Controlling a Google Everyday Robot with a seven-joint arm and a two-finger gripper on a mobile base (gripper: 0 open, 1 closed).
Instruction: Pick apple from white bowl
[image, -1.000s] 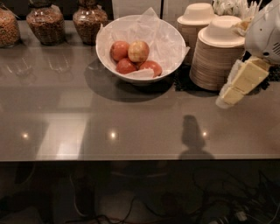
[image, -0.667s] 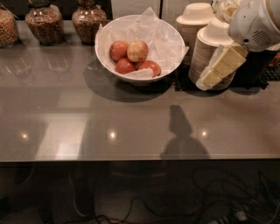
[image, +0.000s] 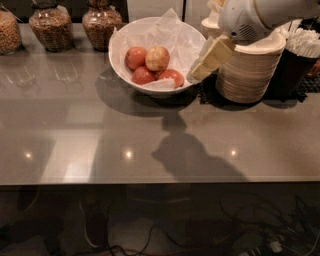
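The white bowl (image: 120, 59), lined with crinkled white paper, stands at the back middle of the grey counter. In it lies the pale yellowish-tan apple (image: 157, 58) with a pinkish blush, at the top right of the pile. Three darker red apples (image: 143, 75) lie to its left and in front of it. My gripper (image: 201, 70), cream-coloured on a white arm, hangs above the bowl's right rim, pointing down and left. It is to the right of the pale apple and apart from it.
A tall stack of beige disposable bowls (image: 250, 72) stands right of the white bowl, under my arm. A dark holder with white sticks (image: 300, 50) is at the far right. Three glass jars (image: 47, 27) line the back left. The counter's front edge (image: 150, 183) runs across below.
My gripper has moved left from over the stacked beige bowls to the white bowl's right rim. Its shadow on the counter has moved left too. The apples have not moved.
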